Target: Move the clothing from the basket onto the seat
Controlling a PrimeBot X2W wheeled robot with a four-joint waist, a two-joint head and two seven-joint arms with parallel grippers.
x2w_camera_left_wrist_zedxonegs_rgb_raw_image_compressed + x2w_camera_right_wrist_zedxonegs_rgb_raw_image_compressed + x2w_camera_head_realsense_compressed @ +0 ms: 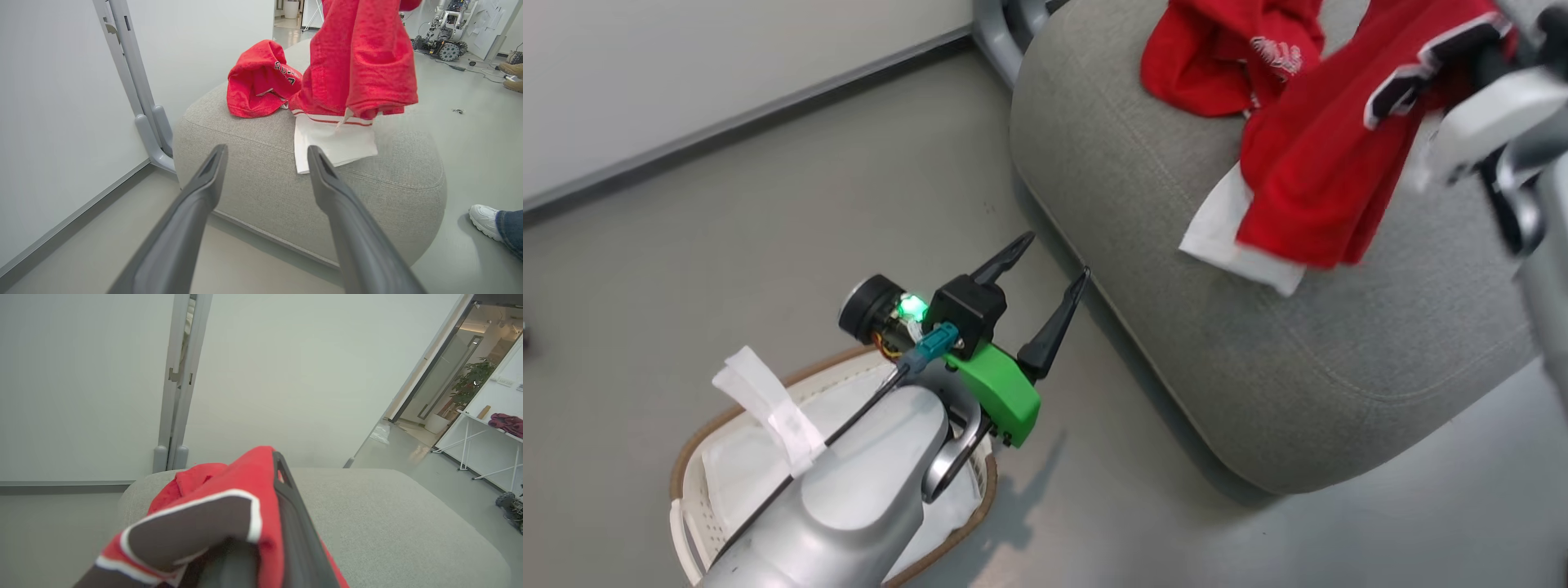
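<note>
The right gripper [267, 477] is pinching one red garment [1319, 163] high over the seat [1258, 343]. Its dark finger [288, 498] is pressing against the cloth, and the other finger is hiding under the black and white trim. The garment is hanging down from this grip, so its long axis is running from the gripper down toward the cushion. In the left wrist view its white lower part [335, 145] is already touching the grey fabric. A second red garment [1217, 57] is lying crumpled on the seat just beside it, toward the back. So the seat is lying directly below the held piece, and I am judging that the coming move is asking mainly for a release, perhaps after a little lowering. The left gripper [1054, 257] is hovering with its fingers spread and holding nothing. It is above the floor between the basket [678, 474] and the seat, pointing toward the seat but well apart from both garments. The part of the basket that the arm is not covering is showing the white liner [735, 465] and no red cloth.
</note>
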